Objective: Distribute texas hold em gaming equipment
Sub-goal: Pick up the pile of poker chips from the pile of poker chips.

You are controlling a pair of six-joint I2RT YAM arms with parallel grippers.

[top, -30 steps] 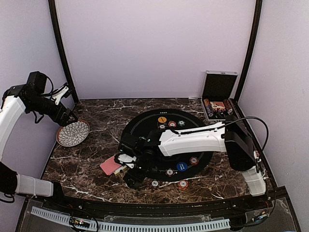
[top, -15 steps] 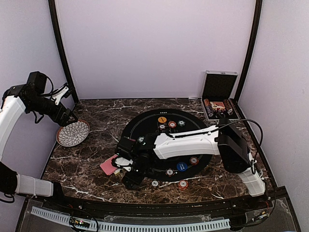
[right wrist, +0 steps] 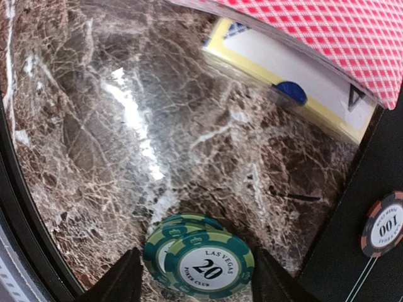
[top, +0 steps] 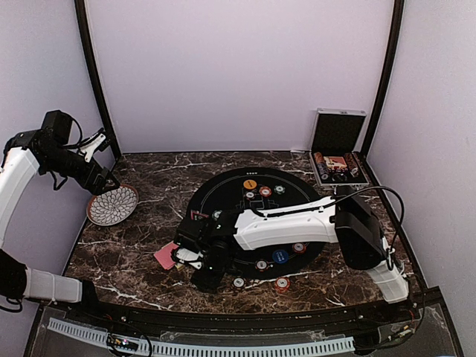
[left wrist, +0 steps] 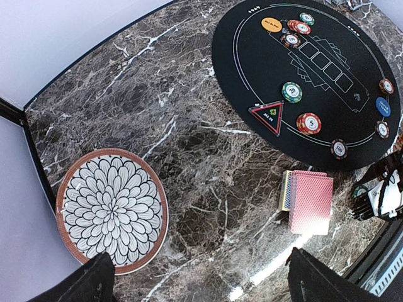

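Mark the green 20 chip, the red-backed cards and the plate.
green 20 chip (right wrist: 208,269), right wrist view, on its white centre label.
red-backed cards (left wrist: 310,200), left wrist view, middle of top card's back.
plate (left wrist: 112,207), left wrist view, centre of petal pattern.

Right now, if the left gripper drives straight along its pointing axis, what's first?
The left gripper likely meets bare dark marble tabletop between the flower-patterned white plate and red-backed card deck; depth unclear.
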